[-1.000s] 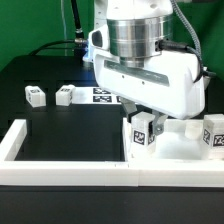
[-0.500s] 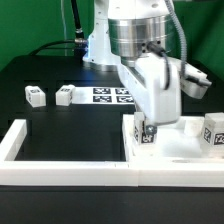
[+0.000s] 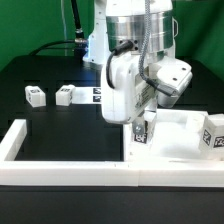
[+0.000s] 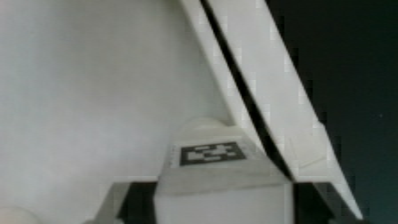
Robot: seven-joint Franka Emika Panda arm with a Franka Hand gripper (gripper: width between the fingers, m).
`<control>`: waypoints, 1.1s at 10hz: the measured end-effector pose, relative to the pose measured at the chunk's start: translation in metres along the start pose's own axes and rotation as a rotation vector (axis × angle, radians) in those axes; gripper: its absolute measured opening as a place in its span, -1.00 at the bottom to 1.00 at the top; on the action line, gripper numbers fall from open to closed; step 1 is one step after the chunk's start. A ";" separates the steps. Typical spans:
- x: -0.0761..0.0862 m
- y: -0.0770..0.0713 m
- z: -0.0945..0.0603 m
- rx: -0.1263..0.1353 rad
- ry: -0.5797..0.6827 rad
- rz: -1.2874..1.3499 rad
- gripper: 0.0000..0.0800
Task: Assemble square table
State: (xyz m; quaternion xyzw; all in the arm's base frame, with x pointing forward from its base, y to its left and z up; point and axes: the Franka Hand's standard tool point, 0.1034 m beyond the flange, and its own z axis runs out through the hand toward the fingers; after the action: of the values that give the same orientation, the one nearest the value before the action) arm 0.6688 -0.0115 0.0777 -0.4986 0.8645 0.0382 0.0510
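The white square tabletop (image 3: 175, 143) lies at the exterior view's right, against the border wall. My gripper (image 3: 143, 127) is shut on a white tagged leg block (image 3: 141, 135) and holds it upright at the tabletop's near left corner. In the wrist view the leg (image 4: 217, 160) sits between my dark fingers (image 4: 139, 205), with its tag facing the camera and the tabletop's raised rim (image 4: 240, 70) running beyond it. My gripper (image 4: 217, 203) is closed on it. Two loose leg blocks (image 3: 35, 95) (image 3: 65, 95) lie at the far left. Another leg (image 3: 214, 132) stands at the right edge.
The long white U-shaped border wall (image 3: 60, 172) runs along the front and the left side (image 3: 14, 142). The marker board (image 3: 100, 95) lies behind, partly hidden by my arm. The black mat (image 3: 75, 130) spreads between wall and legs.
My wrist has turned about its axis, swinging the hand's body round. The leg block stays in my gripper at the tabletop's corner. The loose legs have not moved.
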 end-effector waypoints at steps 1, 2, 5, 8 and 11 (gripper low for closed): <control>0.001 0.001 0.000 0.000 0.008 0.003 -0.26; 0.002 0.001 0.001 -0.001 0.010 -0.003 -0.26; 0.001 0.002 0.001 -0.002 0.008 -0.003 0.47; -0.018 0.016 -0.019 -0.009 -0.010 -0.033 0.62; -0.022 0.021 -0.032 -0.016 -0.033 -0.067 0.62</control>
State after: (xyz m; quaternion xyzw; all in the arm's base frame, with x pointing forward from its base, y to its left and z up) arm 0.6597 0.0141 0.1122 -0.5271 0.8459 0.0514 0.0626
